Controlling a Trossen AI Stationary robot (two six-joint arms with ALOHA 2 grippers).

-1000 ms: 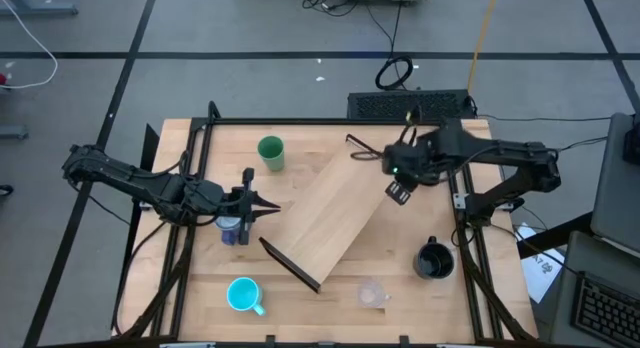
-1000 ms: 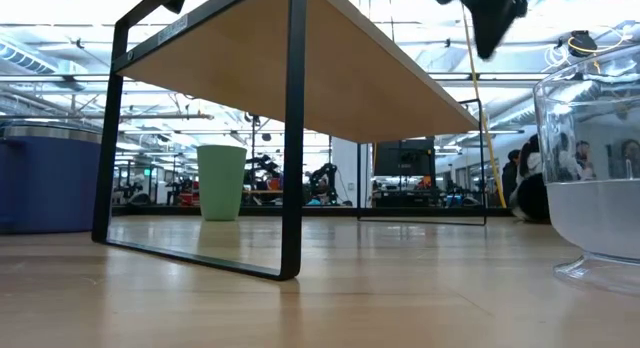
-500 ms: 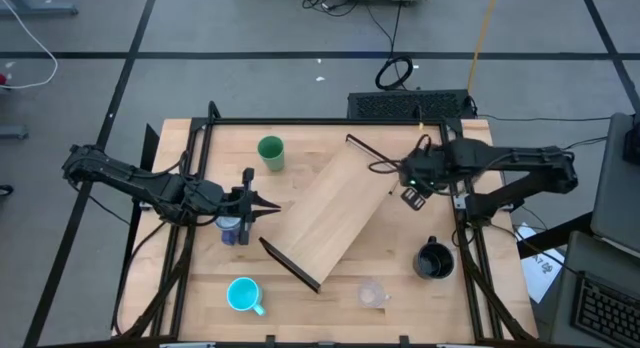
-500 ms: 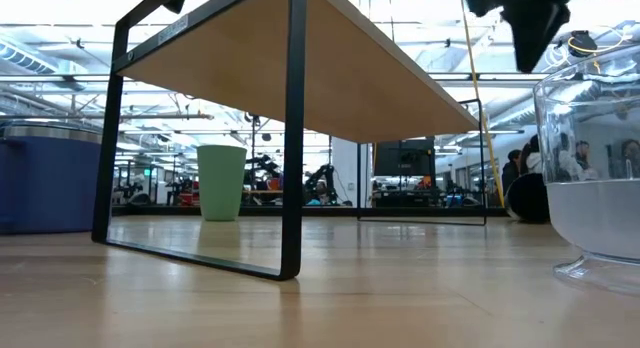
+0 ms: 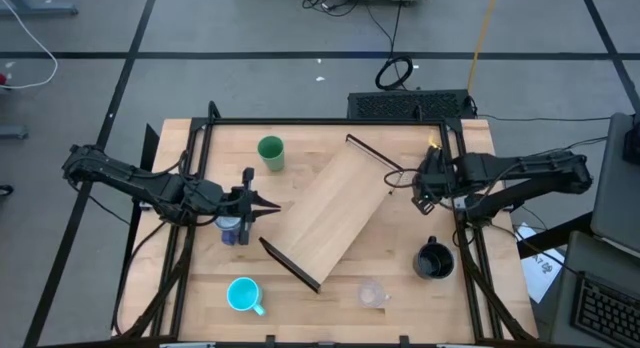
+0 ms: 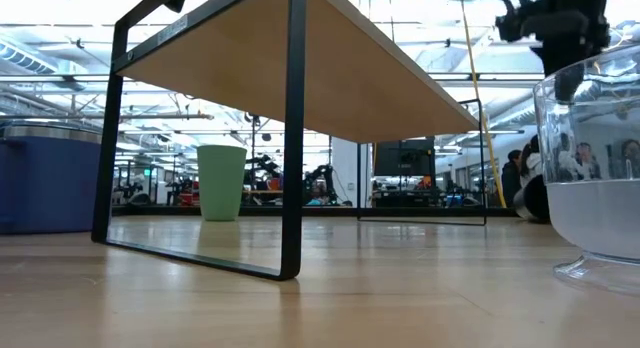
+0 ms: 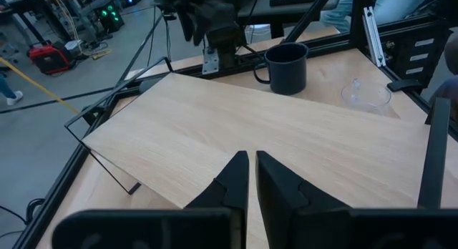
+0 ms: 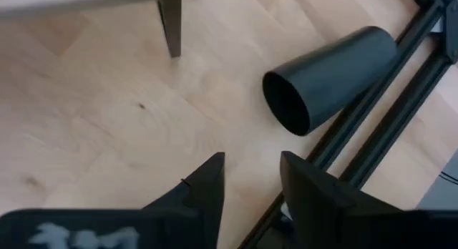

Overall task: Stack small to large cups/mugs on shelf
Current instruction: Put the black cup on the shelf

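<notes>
Above fallen tall black cup (image 8: 329,77), right gripper (image 5: 424,184)

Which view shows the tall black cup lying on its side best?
The right wrist view: the tall black cup shows nearly whole, open mouth included. The high, low and left wrist views do not clearly show it.

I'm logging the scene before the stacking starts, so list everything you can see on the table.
shelf: one, light wood with dark brackets, diagonal at table centre
green tumbler: one, upright, far side
blue-purple mug: one, left side, by the left gripper
cyan handled mug: one, near left
tiny clear cup: one, near edge, centre-right
wide black mug: one, near right
tall black cup: one, on its side by the right frame rail
table: one, wooden, black frame
left gripper: shut, empty, left of the shelf
right gripper: open, empty, above the tall black cup
</notes>
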